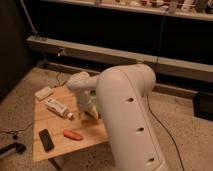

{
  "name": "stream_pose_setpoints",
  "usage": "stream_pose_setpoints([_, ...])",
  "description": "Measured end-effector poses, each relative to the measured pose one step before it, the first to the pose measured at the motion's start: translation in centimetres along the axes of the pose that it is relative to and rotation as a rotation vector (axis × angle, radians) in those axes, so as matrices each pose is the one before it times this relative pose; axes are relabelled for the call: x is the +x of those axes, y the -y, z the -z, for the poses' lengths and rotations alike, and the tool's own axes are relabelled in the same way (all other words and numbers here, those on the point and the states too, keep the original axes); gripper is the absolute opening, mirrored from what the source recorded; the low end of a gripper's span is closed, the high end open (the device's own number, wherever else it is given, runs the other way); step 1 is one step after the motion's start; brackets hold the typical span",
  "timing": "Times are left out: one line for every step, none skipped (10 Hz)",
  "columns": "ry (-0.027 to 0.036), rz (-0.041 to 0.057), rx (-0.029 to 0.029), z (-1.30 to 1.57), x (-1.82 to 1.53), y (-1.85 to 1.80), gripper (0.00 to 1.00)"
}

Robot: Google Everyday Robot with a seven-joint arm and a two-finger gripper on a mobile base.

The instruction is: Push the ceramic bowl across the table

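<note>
The gripper (91, 111) hangs low over the right side of the table (55, 131); I cannot tell whether it is spread or closed. A green sliver just beside it seems to be the ceramic bowl (93, 95), mostly hidden behind the arm (127, 115). A phone (46, 139) lies near left.

You see the pincer (88, 111) low over a light wooden surface (60, 147). A green ceramic bowl (93, 96) sits just behind it, partly hidden. Left of it lie a white tube (58, 107) and a white block (44, 92). In front lie an orange piece (73, 134) and a black phone (46, 140).
</note>
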Motion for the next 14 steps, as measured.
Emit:
stream_pose_setpoints([0.00240, -0.00152, 0.00825, 0.090, -0.118, 0.054, 0.65])
stream_pose_setpoints([0.00212, 0.00298, 0.01055, 0.090, -0.021, -0.103, 0.65])
stream_pose_setpoints([-0.00281, 0.00780, 0.01176, -0.147, 0.222, -0.197, 0.65])
stream_pose_setpoints([-0.00529, 0.00816, 0.01040, -0.296, 0.278, -0.249, 0.65])
stream_pose_setpoints([-0.00521, 0.00112, 0.00889, -0.326, 0.121, -0.057, 0.65])
stream_pose_setpoints([-0.00100, -0.00265, 0.00534, -0.165, -0.086, -0.067, 0.65])
stream_pose_setpoints([0.00020, -0.00566, 0.00456, -0.128, -0.145, -0.071, 0.65])
stream_pose_setpoints([0.00970, -0.01981, 0.00262, 0.135, -0.653, 0.053, 0.65])
stream_pose_setpoints([0.00874, -0.01090, 0.00229, 0.102, -0.502, 0.190, 0.65])
stream_pose_setpoints([0.00793, -0.01787, -0.00153, 0.187, -0.672, 0.115, 0.65])
stream_pose_setpoints([0.01049, -0.02142, -0.00510, 0.307, -0.906, 0.179, 0.65])
stream_pose_setpoints([0.00615, -0.01561, -0.00403, 0.230, -0.663, 0.237, 0.65])
stream_pose_setpoints([0.00278, -0.01366, -0.00395, 0.222, -0.534, 0.209, 0.65])
stream_pose_setpoints([0.00240, -0.01331, -0.00353, 0.243, -0.527, 0.189, 0.65])
